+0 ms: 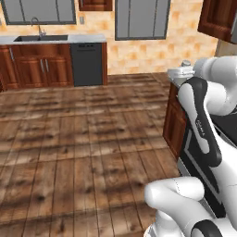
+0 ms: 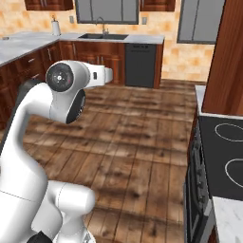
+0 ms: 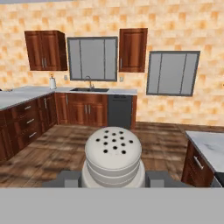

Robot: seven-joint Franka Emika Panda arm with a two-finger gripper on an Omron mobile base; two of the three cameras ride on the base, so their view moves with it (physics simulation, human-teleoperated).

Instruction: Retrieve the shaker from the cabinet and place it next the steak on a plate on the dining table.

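**Shaker held in closed jaws, carried over open kitchen floor**

Wooden plank floor (image 3: pixel 52 157): the largest surface in view, stretching ahead of and below the jaws to the far wall. Nothing lies on the stretch directly beyond the jaws.

Back counter (image 3: pixel 26 94): grey-topped, on reddish-brown base cabinets, well ahead of the jaws and running round to their left. A sink (image 3: pixel 89 89) with a curved tap is set in it, ahead and a little left of the jaws. A dark dishwasher front (image 3: pixel 119 111) stands almost straight ahead, far off. A white paper-towel roll (image 3: pixel 52 82) stands on the counter, far ahead and to the left.

Stove (image 2: pixel 223 156): black cooktop with ring markings, off to the right of the arm in the right base view, well apart from the jaws.

Gripper (image 3: pixel 113 179): in the hand view the two finger tips stand close on either side of the shaker, pressed to its body. The jaws are nearly closed and have hold of it.

Shaker (image 3: pixel 113 155): pale grey cylinder with a rounded, perforated cap, seated between the jaws, cap pointing up. It is clear of every surface.
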